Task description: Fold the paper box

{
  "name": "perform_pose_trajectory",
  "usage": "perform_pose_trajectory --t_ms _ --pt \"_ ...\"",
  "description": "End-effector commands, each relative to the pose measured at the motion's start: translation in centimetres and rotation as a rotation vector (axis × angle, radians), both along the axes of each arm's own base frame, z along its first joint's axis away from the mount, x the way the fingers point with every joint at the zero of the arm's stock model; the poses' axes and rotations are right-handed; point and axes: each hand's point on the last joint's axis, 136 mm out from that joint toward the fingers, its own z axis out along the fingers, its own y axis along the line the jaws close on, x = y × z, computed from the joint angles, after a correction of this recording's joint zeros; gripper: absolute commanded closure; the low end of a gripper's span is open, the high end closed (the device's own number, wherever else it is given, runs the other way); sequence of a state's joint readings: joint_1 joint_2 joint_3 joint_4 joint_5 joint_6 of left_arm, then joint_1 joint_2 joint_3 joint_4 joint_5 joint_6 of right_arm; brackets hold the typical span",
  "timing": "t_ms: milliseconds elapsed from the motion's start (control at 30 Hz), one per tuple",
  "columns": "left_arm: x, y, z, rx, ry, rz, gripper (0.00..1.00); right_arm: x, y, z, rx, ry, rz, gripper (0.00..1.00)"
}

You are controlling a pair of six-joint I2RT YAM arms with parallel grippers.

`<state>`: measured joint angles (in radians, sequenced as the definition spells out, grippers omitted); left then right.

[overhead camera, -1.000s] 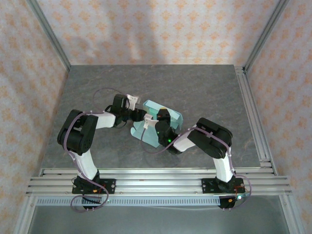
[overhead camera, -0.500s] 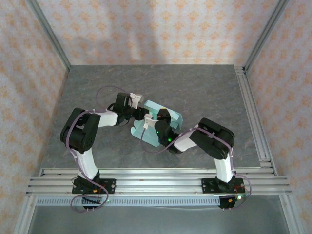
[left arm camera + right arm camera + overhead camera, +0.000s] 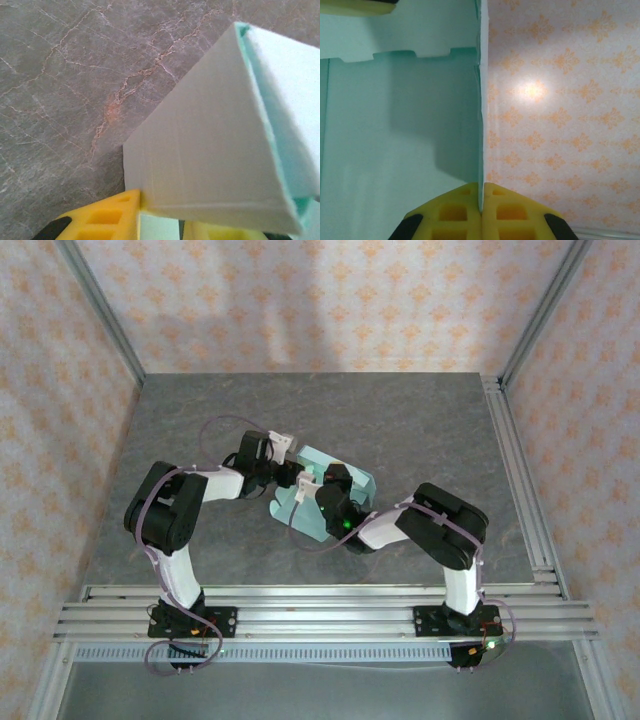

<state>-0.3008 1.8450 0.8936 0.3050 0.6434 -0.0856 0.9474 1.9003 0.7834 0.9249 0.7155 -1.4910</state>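
The paper box (image 3: 355, 480) sits midway across the bench (image 3: 420, 420), propped between the arms. It looks light, thin and easily creased, best pinched at a panel edge near a fold. The right claw (image 3: 481, 202) is clamped on one edge. The left claw (image 3: 161, 222) straddles a flap; whether it grips, I cannot tell.

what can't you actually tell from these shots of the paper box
Top external: much of the paper box, covered by both wrists.
Left wrist: whether the left jaws grip it; bottom edge cuts them off.
Right wrist: the box's overall shape; cropped, too close.
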Motion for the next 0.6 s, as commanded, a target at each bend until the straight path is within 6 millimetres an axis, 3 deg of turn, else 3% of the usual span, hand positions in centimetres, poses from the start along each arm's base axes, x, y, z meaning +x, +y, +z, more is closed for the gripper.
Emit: perform_pose_trajectory --t_ms 0,233,367,467,567 --pt "0.1 -0.6 1.5 0.026 -0.076 -0.003 0.81 -0.5 0.4 -0.7 0.005 0.064 0.020 1.00" --pt "0.3 -0.3 1.4 0.062 -0.102 0.040 0.93 -1.2 0.5 -1.0 0.061 0.131 0.011 1.00" --pt "0.4 0.0 1.4 0.077 -0.109 0.054 0.98 -1.7 0.4 -0.3 0.150 0.181 -0.003 0.94" --pt "0.5 0.3 1.4 0.087 -0.112 0.065 0.98 -2.2 0.6 0.5 0.233 0.234 -0.003 0.82" --pt "0.6 0.5 1.3 0.097 -0.117 0.079 0.98 -2.8 1.0 1.5 0.330 0.290 0.003 0.63"
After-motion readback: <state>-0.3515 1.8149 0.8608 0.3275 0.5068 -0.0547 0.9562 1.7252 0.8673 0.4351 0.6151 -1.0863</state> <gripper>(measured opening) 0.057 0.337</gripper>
